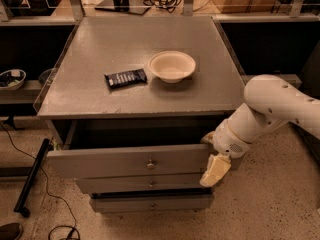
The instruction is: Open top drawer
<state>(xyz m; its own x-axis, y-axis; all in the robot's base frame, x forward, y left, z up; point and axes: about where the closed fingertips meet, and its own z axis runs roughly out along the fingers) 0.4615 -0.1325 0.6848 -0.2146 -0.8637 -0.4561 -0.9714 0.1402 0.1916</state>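
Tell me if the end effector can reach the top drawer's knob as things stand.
Probably yes: the end effector hangs by the right end of the top drawer, and nothing stands before its knob.

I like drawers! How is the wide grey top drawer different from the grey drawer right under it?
The wide grey top drawer is pulled out, showing its inside; the grey drawer under it sits further back. The top drawer's front looks wider than the lower drawer's. The cream gripper is by the top drawer's right end. Both are grey with a round knob.
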